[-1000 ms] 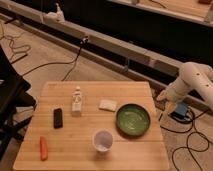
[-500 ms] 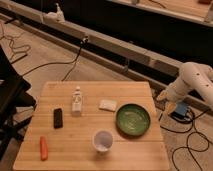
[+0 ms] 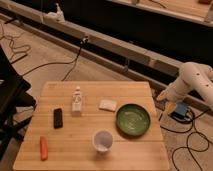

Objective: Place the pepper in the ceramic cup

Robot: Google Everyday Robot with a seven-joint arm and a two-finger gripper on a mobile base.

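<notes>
The small orange-red pepper (image 3: 44,148) lies on the wooden table (image 3: 75,150) near its front left corner. The small white ceramic cup (image 3: 103,140) stands upright near the table's front middle, to the right of the pepper and apart from it. My white arm reaches in at the right, off the table's right edge; my gripper (image 3: 161,96) is at its lower end, beside the table's far right corner and far from both pepper and cup.
A black rectangular slab (image 3: 58,117) lies left of centre. A white bottle-like figure (image 3: 77,100) stands behind it. A small white block (image 3: 107,104) lies mid-table. A green round plate (image 3: 133,119) sits right. Cables and a blue box (image 3: 179,111) lie on the floor at right.
</notes>
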